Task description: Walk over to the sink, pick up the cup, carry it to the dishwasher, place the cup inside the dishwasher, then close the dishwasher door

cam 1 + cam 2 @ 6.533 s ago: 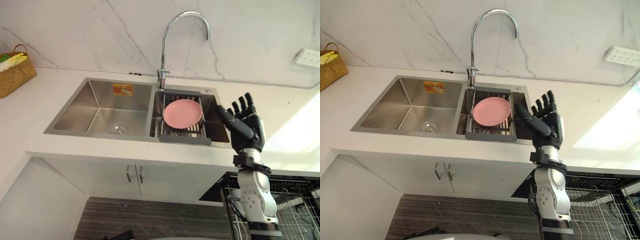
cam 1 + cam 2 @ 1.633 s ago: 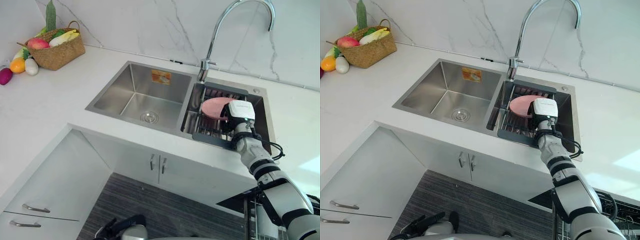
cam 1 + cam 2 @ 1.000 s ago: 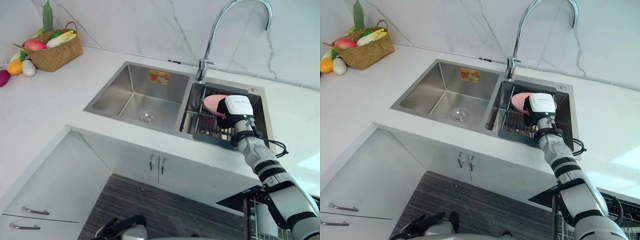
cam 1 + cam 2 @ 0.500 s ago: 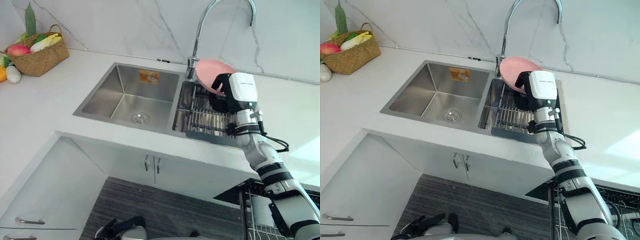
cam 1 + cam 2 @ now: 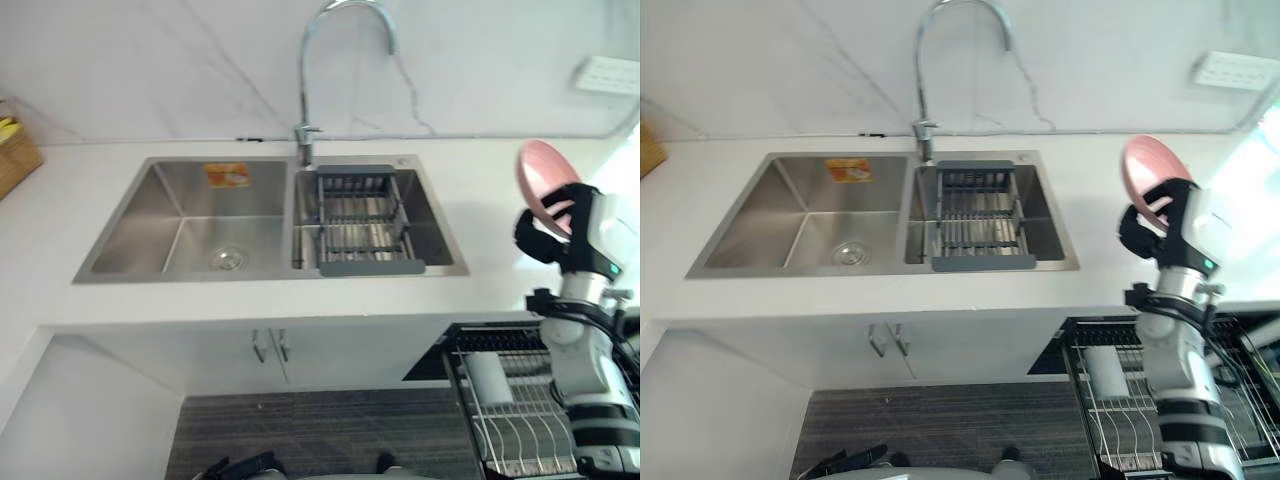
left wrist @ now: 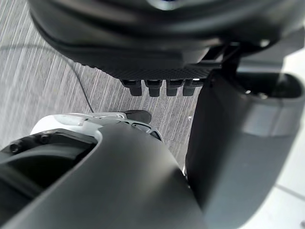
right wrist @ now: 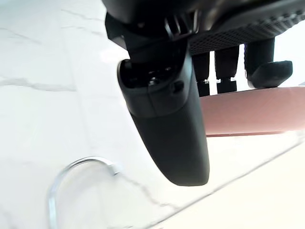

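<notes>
1. Marble-look wall behind a white bench. It carries a twin-basin sink with a tap, and a bare drain rack sits in the right basin.
2. Task says cup, but what I see held is a pink plate. I'm treating that as the task's thing.
3. Right robot hand is closed on the pink plate. In the right wrist view its fingers hook over the rim.
4. The plate is in the air, well to the right of the sink and apart from the drain rack. It stands nearly on edge above the hand.
5. Dishwasher rack is pulled out below and in front of that arm, lower right in the head views. There's a pale cylinder in it; I can't tell what it is.
6. Left robot hand hangs over the floor. It's open, and I see nothing in it.
7. My read on the step: pick-up is done and we're mid-carry, sink to dishwasher. Placing and door closing are not yet done.
8. Next move, as I judge it:
   - Bring the arm down and in over the dishwasher rack.
   - Keep the plate on edge so it drops between the tines.
   - Release only once it's seated.
9. The grip looks to be on the rim only, so go slowly on the descent. A knock on the wire could lever the plate out.
</notes>
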Tool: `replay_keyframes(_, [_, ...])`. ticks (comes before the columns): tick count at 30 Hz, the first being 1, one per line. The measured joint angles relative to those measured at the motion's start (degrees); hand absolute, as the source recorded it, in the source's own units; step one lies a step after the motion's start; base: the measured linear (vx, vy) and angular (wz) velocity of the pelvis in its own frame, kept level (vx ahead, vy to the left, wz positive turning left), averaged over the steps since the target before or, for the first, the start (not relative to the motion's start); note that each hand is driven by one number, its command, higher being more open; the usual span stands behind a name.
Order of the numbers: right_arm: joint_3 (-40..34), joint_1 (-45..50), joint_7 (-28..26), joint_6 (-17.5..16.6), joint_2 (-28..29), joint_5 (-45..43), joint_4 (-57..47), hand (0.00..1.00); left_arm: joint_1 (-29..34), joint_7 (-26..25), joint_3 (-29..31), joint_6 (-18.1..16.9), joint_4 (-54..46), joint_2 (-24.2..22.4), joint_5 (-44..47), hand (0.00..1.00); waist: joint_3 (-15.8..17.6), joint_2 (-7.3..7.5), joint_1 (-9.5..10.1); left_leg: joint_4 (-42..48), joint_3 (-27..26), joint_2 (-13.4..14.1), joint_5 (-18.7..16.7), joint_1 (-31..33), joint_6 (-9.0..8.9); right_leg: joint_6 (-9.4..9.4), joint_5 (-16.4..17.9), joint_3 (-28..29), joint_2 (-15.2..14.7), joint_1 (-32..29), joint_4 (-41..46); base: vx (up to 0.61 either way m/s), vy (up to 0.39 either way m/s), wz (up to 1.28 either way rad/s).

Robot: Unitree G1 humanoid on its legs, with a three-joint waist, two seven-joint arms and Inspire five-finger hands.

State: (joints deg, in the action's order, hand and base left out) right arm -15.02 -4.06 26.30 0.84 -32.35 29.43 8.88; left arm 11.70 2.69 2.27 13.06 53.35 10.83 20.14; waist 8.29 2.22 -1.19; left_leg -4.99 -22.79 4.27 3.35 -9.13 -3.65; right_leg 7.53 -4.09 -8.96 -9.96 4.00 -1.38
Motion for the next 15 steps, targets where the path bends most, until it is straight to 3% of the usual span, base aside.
replay_keyframes(3, [-3.83,3.53,0.03,0.01,0.0,-2.04,0.02,0.0,-0.02,0.27,-0.02,1.9,0.65,0.44,0.01,1.0,-0.27,0.34,-1.81,0.11,-3.74,-0.5,-1.12,-0.78,-0.18,0.4,-0.04,3.97,-0.08,-2.52,1.24,-0.02,0.052,-0.66])
replay_keyframes(6, [-6.16,6.25,0.48,-0.59,0.01,-3.25,0.02,0.0,-0.43,0.33,0.09,3.61,0.74,1.5,0.13,1.0,-0.69,1.24,-2.05,0.15,-7.88,-0.88,-2.36,-0.83,0.35,-0.6,1.33,-1.49,-2.94,-6.16,4.29,-0.03,0.075,-0.7])
replay_keyframes(7, [-6.22,6.66,0.57,-0.77,0.03,-3.27,0.03,0.0,-0.6,0.26,0.1,4.15,0.78,1.58,0.16,1.0,-0.74,1.41,-2.26,0.17,-7.93,-0.9,-2.46,-0.84,0.42,-1.81,2.05,-3.23,-3.31,-6.53,5.0,0.02,0.039,-0.54])
replay_keyframes(9, [-6.1,6.96,0.65,-1.15,1.27,-3.27,0.93,0.0,-1.18,0.1,0.19,6.19,1.07,1.54,1.79,1.0,-1.24,0.72,-2.3,0.5,-6.38,1.14,-3.17,0.37,1.29,-10.83,7.46,-10.19,-3.26,-8.07,8.41,0.04,0.01,-0.52])
replay_keyframes(10, [-5.94,6.95,1.09,-1.21,2.03,-3.26,1.18,0.0,-1.58,0.2,0.36,6.59,1.28,1.59,2.08,1.0,-1.43,0.78,-2.3,1.31,-6.74,1.78,-3.23,1.08,1.47,-11.14,7.71,-11.36,-3.7,-9.37,11.74,0.07,-0.025,-0.36])
replay_keyframes(11, [-5.71,7.0,2.02,-1.41,3.88,-3.28,2.05,0.0,-1.62,0.36,1.05,6.99,1.24,2.85,2.63,1.0,-1.79,3.03,-2.41,4.01,-6.9,2.0,-4.21,1.97,0.5,-11.17,4.68,-12.98,-4.47,-10.1,16.15,0.1,-0.047,-0.18])
replay_keyframes(12, [-5.34,6.99,2.54,-1.43,4.44,-3.28,2.72,0.0,-1.6,0.38,1.77,6.91,1.24,3.63,3.29,1.0,-2.27,4.24,-2.12,5.96,-7.16,1.91,-4.94,2.8,0.13,-9.98,3.7,-13.61,-4.5,-9.55,14.72,0.14,-0.073,-0.3])
replay_keyframes(13, [-5.07,6.81,3.17,-1.7,4.62,-3.26,3.92,0.0,-2.1,0.09,2.83,6.84,1.49,3.41,3.84,1.0,-2.95,4.39,-1.09,10.23,-7.58,3.54,-6.89,5.03,-0.19,-7.14,1.91,-13.59,-3.23,-8.42,10.42,0.13,-0.081,-0.32])
replay_keyframes(15, [-4.31,6.02,4.05,-1.8,4.93,-3.26,4.16,0.0,-2.12,0.09,2.86,6.59,1.25,3.06,5.41,1.0,-2.76,4.18,-1.01,13.47,-7.59,4.76,-8.25,6.65,-0.34,-5.16,0.2,-13.61,-2.1,-7.4,6.65,0.06,-0.066,-0.25])
